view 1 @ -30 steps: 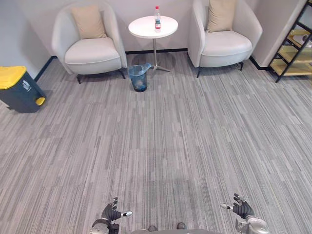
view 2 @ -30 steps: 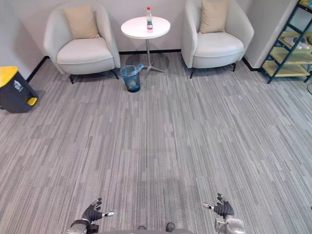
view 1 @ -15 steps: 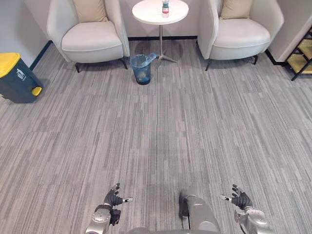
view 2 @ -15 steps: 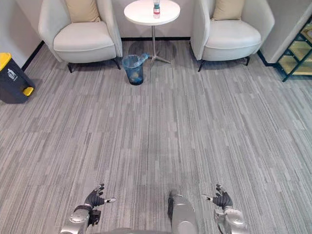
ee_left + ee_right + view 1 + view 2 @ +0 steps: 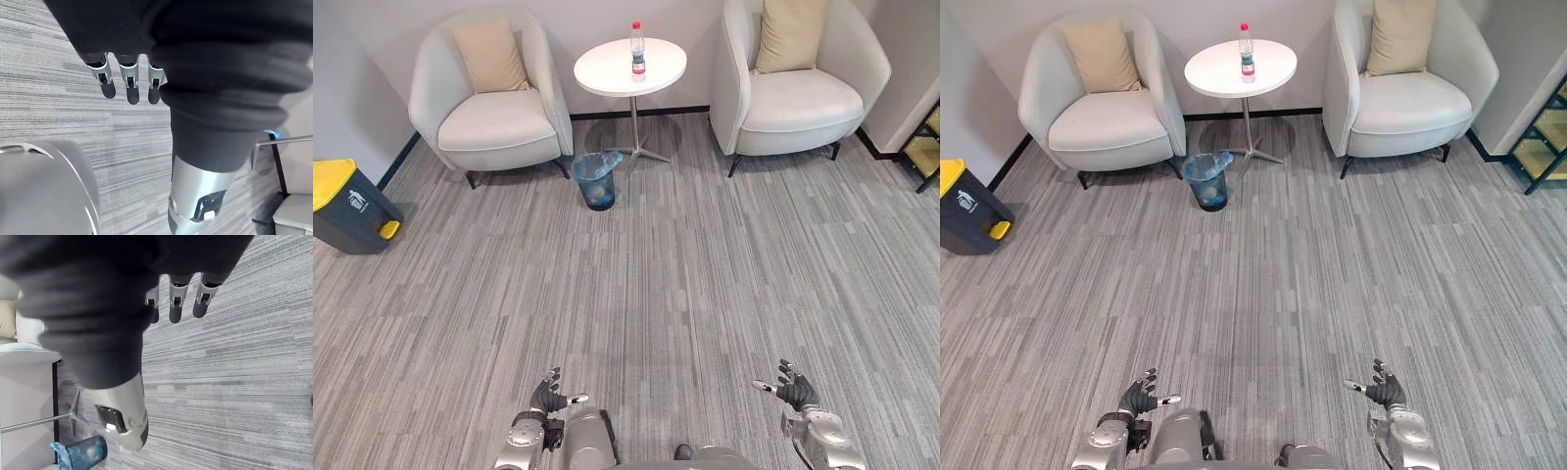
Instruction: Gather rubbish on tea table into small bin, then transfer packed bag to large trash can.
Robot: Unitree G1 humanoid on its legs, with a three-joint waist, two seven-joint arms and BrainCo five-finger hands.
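Bottle (image 5: 636, 49) stands upright on the round white worktop (image 5: 607, 70), between the left armchair (image 5: 494, 122) and the right armchair (image 5: 803, 103), far across the carpet (image 5: 705, 274) from both hands. On the floor just beside the worktop's foot, towards the left armchair, sits the bin (image 5: 597, 186), lined with a blue bag (image 5: 607, 160). A dark can (image 5: 347, 208) with a yellow lid stands by the left wall, well apart. The left hand (image 5: 551, 398) and right hand (image 5: 793, 394) hang low over the carpet, fingers straight and spread, holding nothing.
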